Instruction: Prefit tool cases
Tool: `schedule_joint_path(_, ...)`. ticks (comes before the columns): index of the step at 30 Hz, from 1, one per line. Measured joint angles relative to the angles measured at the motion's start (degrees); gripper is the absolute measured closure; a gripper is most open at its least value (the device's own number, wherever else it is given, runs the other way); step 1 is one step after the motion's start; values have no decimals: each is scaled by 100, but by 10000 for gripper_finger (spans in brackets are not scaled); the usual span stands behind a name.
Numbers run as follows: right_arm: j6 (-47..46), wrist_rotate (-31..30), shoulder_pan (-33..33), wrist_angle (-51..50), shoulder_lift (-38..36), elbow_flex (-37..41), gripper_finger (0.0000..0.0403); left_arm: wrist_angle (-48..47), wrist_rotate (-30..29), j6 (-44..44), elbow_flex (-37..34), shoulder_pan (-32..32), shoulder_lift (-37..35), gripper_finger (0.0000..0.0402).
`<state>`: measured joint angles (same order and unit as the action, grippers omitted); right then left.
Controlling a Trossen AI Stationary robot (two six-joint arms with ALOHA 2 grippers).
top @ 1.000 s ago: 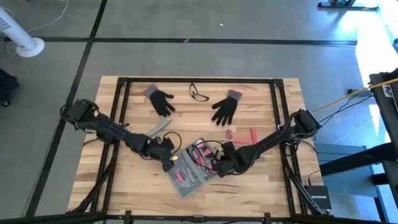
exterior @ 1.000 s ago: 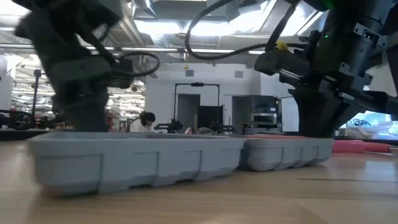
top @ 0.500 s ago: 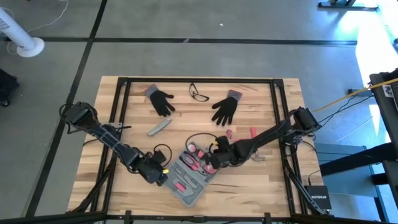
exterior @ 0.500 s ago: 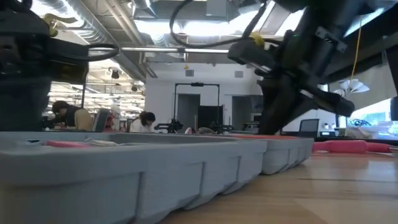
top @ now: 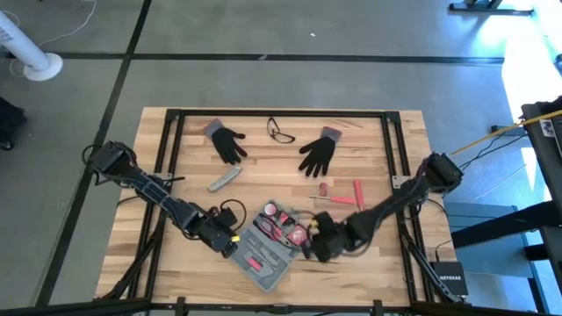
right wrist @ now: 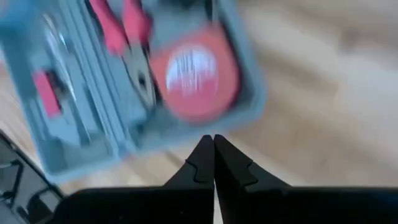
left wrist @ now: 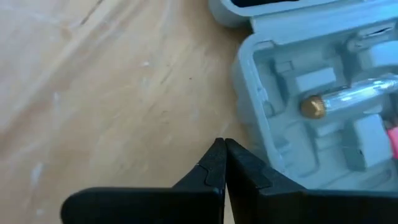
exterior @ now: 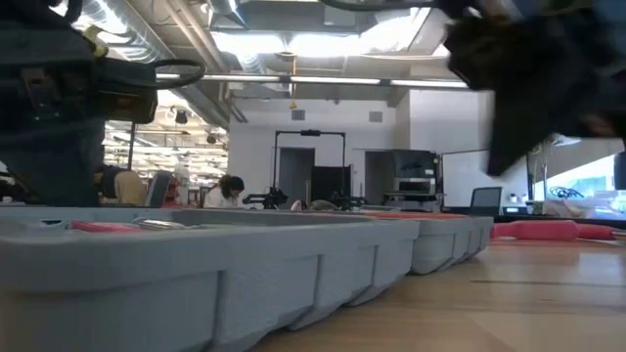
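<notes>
The open blue-grey tool case [top: 268, 244] lies flat on the wooden table near its near edge, with red-handled tools and a round red tape measure [right wrist: 194, 76] in its recesses. It also shows in the low view [exterior: 245, 256] and in both wrist views [left wrist: 311, 106] [right wrist: 124, 81]. My left gripper [top: 230, 246] [left wrist: 222, 144] is shut, low over the table at the case's left end. My right gripper [top: 309, 247] [right wrist: 213, 140] is shut at the case's right end, beside the tape measure. My left gripper points its shut fingertips at the outer wall of the case's corner [left wrist: 242, 127], slanting down from the table's left. Whether they touch it I cannot tell. My right gripper points its shut fingertips at the case's rim [right wrist: 205, 127] below the tape measure; whether they touch I cannot tell.
Two black gloves [top: 230, 142] [top: 319, 152] and a pair of glasses [top: 281, 132] lie toward the far edge. A slim grey bar [top: 224, 180] and loose red tools [top: 344, 195] lie mid-table. A black frame [top: 176, 114] rims the table. Bare wood lies near the right edge.
My left gripper has moved toward the near edge and now stands at the case's left end. The case has slid toward the near edge and turned a little. My right gripper first went left along the case, then drew back toward the near right.
</notes>
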<state>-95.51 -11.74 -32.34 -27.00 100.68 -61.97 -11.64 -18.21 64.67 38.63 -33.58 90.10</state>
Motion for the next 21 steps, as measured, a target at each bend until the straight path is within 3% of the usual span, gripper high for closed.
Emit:
schedule_joint_path(5,-600,90,-269,804,522,0,403,-38,-25,-411,0,120,25,401)
schedule_joint_path(10,-689,72,-89,853,806,2,403,-50,-38,-507,10,228,131,401)
schedule_joint_path(21,828,454,1285,880,867,-39,403,355,-498,1200,-4,-185,440,402)
